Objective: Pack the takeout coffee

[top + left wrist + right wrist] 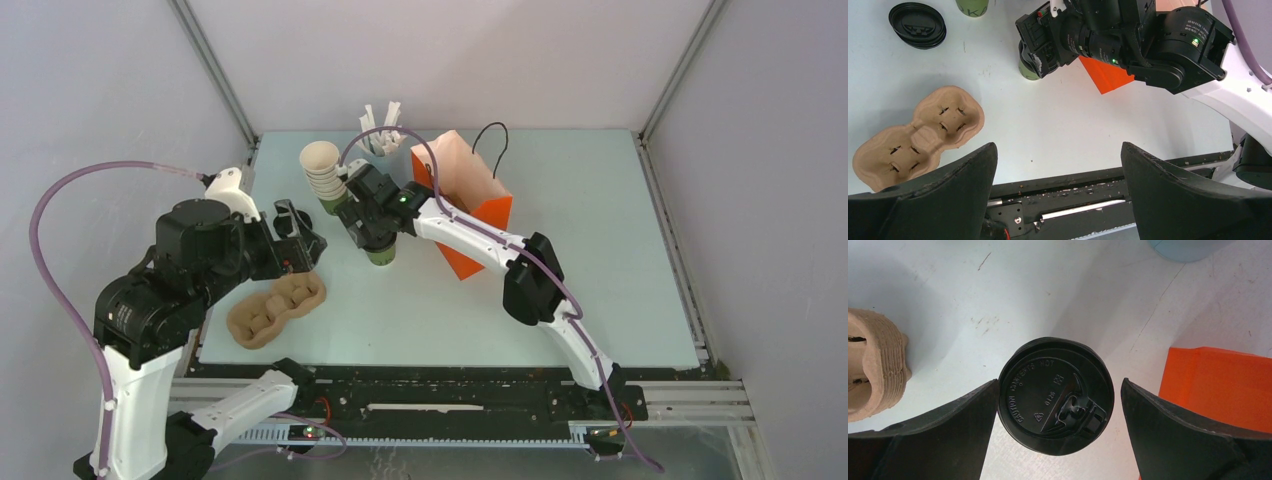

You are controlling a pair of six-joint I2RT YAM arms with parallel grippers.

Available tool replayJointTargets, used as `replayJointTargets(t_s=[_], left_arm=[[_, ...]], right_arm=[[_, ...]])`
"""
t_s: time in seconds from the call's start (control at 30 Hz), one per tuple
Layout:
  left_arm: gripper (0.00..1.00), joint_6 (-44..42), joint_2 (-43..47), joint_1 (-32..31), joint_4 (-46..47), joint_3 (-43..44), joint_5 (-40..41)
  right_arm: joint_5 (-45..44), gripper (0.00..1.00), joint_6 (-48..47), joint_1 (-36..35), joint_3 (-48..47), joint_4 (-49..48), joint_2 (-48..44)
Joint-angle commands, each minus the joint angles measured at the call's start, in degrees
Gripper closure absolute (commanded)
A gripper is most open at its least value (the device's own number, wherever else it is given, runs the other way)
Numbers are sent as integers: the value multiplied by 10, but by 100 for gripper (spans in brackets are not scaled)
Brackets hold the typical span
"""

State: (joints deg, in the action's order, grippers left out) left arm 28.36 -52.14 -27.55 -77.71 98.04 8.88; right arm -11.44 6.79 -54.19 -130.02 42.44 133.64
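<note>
Standing upright on the counter, the takeout coffee sits just left of the orange bag and on the near side of the stack of cups, with its black lid on. The right fingers are spread wide, one on each side of the lid, not clamped on it. The left fingers are likewise released and hold nothing, above bare counter close to the cardboard drink carrier.
</note>
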Motion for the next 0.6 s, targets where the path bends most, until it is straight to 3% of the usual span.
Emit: replayJointTargets(t_s=[0.0, 0.2, 0.57], left_arm=[[2, -14, -4, 4, 9, 21, 5], [2, -14, -4, 4, 9, 20, 6], [2, -14, -3, 4, 10, 18, 4]], right_arm=[[4, 1, 2, -1, 2, 3, 6], [4, 5, -5, -5, 9, 1, 6], [4, 3, -3, -8, 12, 2, 7]])
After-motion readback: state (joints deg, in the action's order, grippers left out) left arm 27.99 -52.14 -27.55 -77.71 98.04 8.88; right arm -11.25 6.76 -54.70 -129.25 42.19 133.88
